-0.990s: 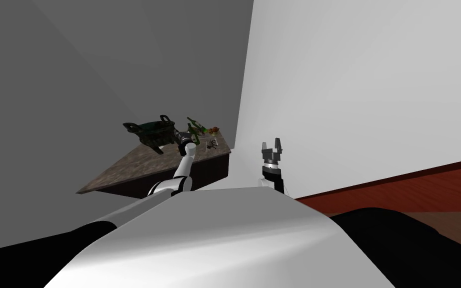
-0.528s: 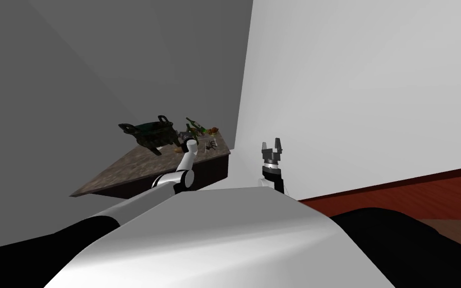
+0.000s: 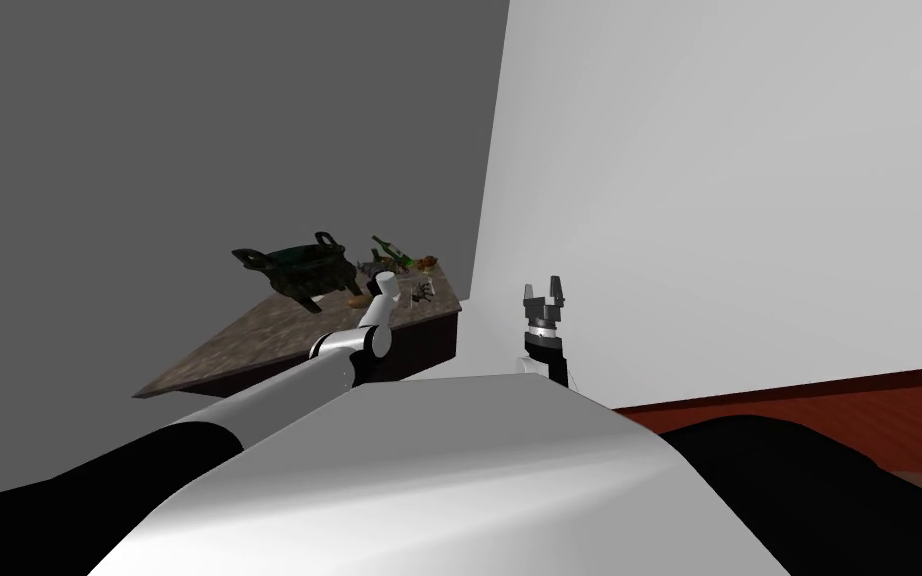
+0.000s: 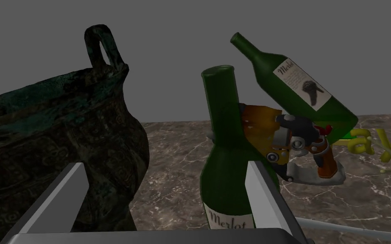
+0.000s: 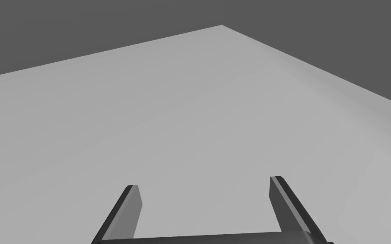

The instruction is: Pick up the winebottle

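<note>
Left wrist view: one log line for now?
stage: pre-grasp | left jaws: open | upright green bottle: at jaws' edge, ungripped | right jaws: open

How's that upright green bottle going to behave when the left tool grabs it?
The upright green bottle looks smooth and glossy, so it is probably slippery. Tall and narrow on the marbled top, it may tip if nudged off-centre.

Dark grey wall left, white wall right, meeting at corner. Brown marbled counter tucked into corner. Red-brown wood floor lower right.
</note>
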`<state>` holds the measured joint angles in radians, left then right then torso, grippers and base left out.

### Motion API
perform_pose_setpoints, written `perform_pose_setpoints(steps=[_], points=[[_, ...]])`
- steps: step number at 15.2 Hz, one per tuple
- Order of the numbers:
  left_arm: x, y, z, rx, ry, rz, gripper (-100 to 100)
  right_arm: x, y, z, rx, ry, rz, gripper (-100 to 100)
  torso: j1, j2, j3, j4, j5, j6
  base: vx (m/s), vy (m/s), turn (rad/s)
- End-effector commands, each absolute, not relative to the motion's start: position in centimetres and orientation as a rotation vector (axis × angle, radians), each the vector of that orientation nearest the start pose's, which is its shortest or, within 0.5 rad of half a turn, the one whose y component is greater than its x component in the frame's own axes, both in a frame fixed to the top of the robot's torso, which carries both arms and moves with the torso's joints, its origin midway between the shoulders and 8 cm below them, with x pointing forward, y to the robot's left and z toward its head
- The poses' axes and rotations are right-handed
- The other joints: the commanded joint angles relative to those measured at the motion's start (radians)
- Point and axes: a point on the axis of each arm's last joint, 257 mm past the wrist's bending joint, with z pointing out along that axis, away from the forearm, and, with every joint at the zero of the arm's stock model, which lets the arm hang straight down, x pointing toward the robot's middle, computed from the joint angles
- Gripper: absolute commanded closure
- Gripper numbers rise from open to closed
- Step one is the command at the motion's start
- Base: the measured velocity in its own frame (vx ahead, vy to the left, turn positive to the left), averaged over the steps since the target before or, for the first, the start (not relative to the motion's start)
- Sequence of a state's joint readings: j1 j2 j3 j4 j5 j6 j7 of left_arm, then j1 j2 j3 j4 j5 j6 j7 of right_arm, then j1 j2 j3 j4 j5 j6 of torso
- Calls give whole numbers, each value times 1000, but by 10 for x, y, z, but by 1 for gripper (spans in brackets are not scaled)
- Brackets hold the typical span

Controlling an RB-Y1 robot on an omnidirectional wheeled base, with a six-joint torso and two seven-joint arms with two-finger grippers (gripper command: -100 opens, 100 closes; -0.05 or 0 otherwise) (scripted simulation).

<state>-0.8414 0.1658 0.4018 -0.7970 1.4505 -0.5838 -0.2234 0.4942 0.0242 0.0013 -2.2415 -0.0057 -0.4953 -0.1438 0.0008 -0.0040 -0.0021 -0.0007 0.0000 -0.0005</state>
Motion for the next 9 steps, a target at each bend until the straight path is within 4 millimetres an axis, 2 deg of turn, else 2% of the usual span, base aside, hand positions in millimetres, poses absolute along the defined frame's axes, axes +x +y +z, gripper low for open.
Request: perform_pose_setpoints(steps=[1, 9], points=[[675, 439, -92, -1762, -459, -1675, -100, 352, -283, 8, 765, 569, 1433, 0, 0, 0, 0, 0, 0, 0, 68, -1, 39], [689, 425, -99, -1867, -600, -1657, -100, 352, -283, 8, 765, 569, 1433, 0, 0, 0, 0, 0, 0, 0, 65, -2, 43]])
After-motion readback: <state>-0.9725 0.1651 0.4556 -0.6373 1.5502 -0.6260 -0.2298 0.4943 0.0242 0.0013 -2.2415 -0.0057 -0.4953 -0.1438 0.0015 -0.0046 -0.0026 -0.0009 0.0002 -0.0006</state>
